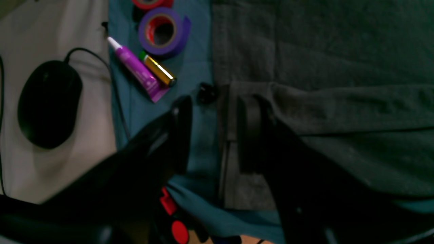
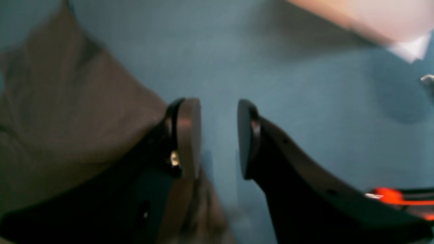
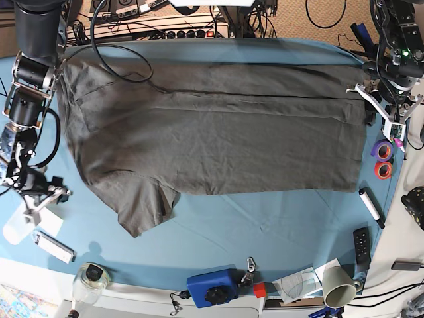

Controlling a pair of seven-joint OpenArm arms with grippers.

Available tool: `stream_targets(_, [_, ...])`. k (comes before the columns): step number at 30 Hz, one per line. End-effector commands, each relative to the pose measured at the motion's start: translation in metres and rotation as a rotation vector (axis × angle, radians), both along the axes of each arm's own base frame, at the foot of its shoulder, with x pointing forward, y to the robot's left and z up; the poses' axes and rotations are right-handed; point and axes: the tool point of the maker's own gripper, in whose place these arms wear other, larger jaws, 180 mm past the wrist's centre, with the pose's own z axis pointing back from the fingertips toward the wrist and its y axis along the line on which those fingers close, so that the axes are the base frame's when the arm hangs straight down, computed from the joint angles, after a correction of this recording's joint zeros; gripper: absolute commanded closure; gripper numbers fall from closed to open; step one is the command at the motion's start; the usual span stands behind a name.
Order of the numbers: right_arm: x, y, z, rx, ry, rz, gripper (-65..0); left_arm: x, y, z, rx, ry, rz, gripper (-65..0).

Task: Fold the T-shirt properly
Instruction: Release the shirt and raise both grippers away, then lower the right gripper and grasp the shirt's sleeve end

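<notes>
The dark grey T-shirt point(image 3: 212, 132) lies on the blue table cloth point(image 3: 265, 225) with its far side folded over toward the middle, one short sleeve point(image 3: 142, 209) pointing toward the front. In the base view my left gripper point(image 3: 371, 99) is at the shirt's right-hand edge. Seen from the left wrist, that gripper point(image 1: 215, 134) is open, the shirt's hem point(image 1: 227, 112) lying between its fingers and one finger over the fabric. My right gripper point(image 3: 41, 199) hovers off the shirt's left side. The right wrist view shows it point(image 2: 218, 137) open over bare cloth, the T-shirt point(image 2: 67, 112) just beside it.
Purple tape point(image 1: 163, 31), red tape point(image 1: 151, 3), a purple tube point(image 1: 137, 69), a battery point(image 1: 158, 69) and a black mouse point(image 1: 49, 103) lie by the left gripper. Along the front edge are a blue box point(image 3: 212, 287), a paper cup point(image 3: 341, 285), a remote point(image 3: 361, 245) and a bottle point(image 3: 93, 278).
</notes>
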Motion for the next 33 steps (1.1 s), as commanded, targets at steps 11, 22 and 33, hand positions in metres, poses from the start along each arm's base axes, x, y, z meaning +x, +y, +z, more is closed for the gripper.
stream_targets(11, [0.009, 0.039, -0.037, 0.026, 0.037, 0.031, -18.9, 0.005, 0.002, 0.011, 0.015, -0.038, -0.008, -22.6])
stream_targets(22, [-0.007, 0.044, -0.05, 0.033, 0.138, 0.047, 0.0, 0.005, 0.002, 0.01, 0.015, -0.035, -0.007, -22.6])
stream_targets(33, [-0.011, 0.035, -0.015, 0.029, 0.157, 0.07, 0.0, 0.005, 0.002, 0.01, 0.014, -0.035, -0.004, -22.6])
